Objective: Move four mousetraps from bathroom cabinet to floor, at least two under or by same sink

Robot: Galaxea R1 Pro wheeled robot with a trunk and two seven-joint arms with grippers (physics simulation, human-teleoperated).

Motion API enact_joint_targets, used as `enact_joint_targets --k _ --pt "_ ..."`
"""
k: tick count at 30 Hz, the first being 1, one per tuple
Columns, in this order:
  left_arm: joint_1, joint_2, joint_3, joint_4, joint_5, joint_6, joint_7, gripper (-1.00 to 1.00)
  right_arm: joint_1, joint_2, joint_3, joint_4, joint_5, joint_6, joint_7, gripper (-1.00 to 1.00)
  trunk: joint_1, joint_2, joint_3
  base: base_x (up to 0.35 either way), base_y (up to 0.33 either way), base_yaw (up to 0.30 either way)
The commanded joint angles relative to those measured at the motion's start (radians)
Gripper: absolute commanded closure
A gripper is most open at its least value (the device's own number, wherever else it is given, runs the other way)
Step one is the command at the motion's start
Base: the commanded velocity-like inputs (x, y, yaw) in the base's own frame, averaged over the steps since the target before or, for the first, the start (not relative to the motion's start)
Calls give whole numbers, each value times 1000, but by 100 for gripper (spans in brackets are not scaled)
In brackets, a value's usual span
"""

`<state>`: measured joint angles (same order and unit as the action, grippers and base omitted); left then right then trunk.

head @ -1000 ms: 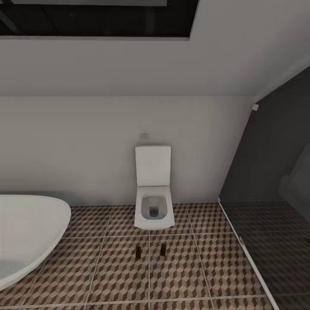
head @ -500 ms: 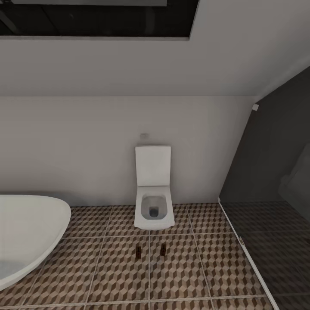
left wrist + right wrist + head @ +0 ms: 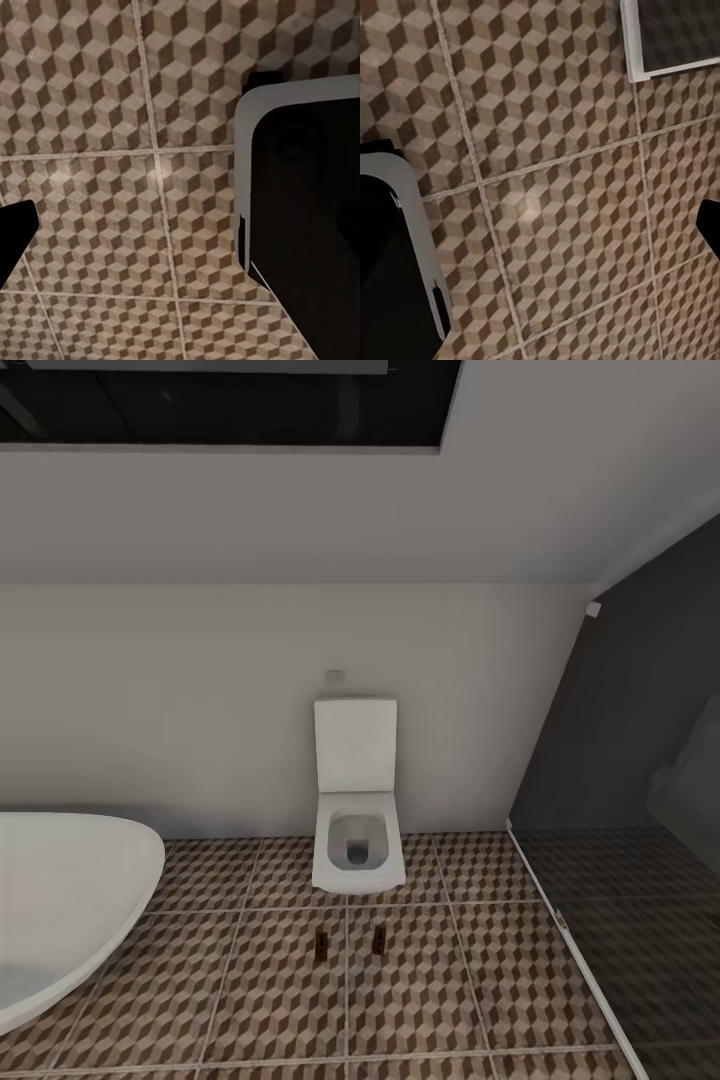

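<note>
Two small brown mousetraps [image 3: 321,947] [image 3: 380,940] lie side by side on the cube-patterned bathroom floor [image 3: 270,1000], just in front of the white toilet. In the left wrist view, one dark fingertip [image 3: 11,240] of the left gripper shows at the picture's edge over bare floor tiles [image 3: 112,112]. The right wrist view likewise shows one dark fingertip [image 3: 711,225] at its edge above the tiles [image 3: 547,150]. Nothing sits between the fingers of either gripper. The cabinet and the bathroom sink are out of view.
A white toilet [image 3: 357,840] stands against the back wall. A white bathtub [image 3: 60,900] curves in at the left. A dark glass shower partition [image 3: 640,760] closes off the right side. My black, grey-edged base [image 3: 307,210] [image 3: 390,255] shows in both wrist views.
</note>
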<state>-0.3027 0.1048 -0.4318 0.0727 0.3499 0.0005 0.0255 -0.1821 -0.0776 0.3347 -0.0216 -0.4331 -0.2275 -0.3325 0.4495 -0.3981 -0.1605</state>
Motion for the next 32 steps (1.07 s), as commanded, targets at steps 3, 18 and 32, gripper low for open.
enact_joint_targets --k 3,18,32 --pt "-1 0 -8 2 9 1 1 -100 0 5 7 -3 -13 -6 -1 -100 1 -2 -2 0 0 0" --pt "-1 0 -8 1 9 1 1 -100 0 117 4 -21 -19 -9 1 -100 1 -2 -2 0 0 0" --pt "-1 0 -8 1 9 1 1 -100 0 116 4 -21 -15 -9 1 -100 1 -2 -2 0 0 0"
